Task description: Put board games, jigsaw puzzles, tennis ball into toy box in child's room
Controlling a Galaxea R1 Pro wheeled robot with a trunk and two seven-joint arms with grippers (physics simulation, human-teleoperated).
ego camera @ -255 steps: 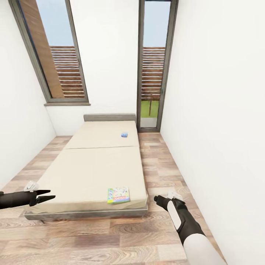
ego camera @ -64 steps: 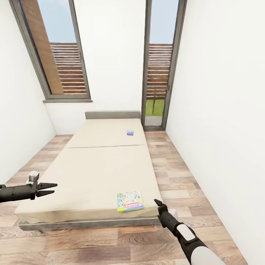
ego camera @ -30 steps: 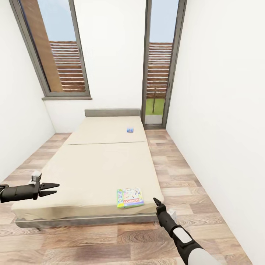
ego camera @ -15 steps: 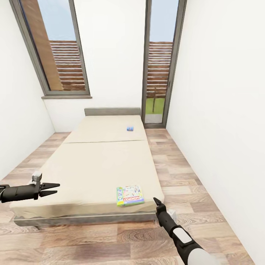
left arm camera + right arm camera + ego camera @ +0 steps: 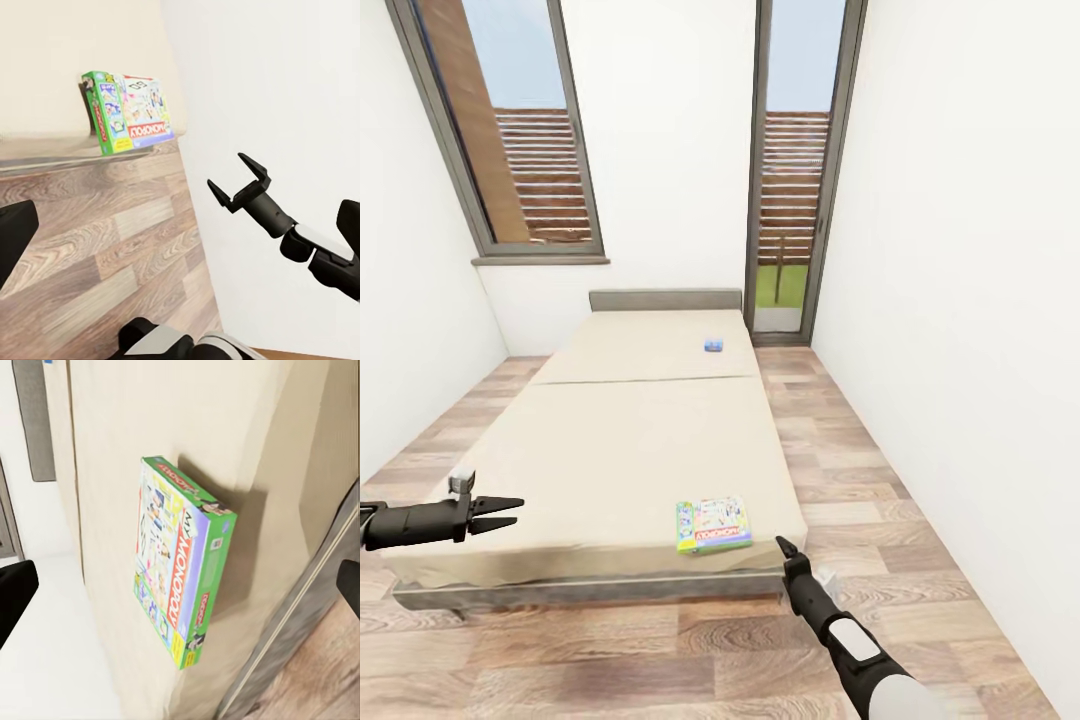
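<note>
A green Monopoly board game (image 5: 713, 524) lies flat near the foot corner of the beige bed (image 5: 630, 440); its cover also faces me in the right wrist view (image 5: 180, 585) and the left wrist view (image 5: 127, 112). A second, small blue board game (image 5: 714, 345) lies far up the bed by the headboard. My right gripper (image 5: 788, 548) hangs open just right of the bed's corner, a short way from the green box, and its spread fingers stand out in the left wrist view (image 5: 238, 177). My left gripper (image 5: 502, 510) is open and empty over the bed's left foot edge.
The bed fills the room's middle, with a strip of wooden floor (image 5: 850, 470) between it and the right wall (image 5: 970, 330). A glass door (image 5: 785, 200) and a window (image 5: 510, 150) stand at the far end. The left wall is close.
The whole picture has drifted a little, so the camera moved; the green box sits slightly higher in view. Since the oldest frame my right arm has stretched out toward the bed's corner.
</note>
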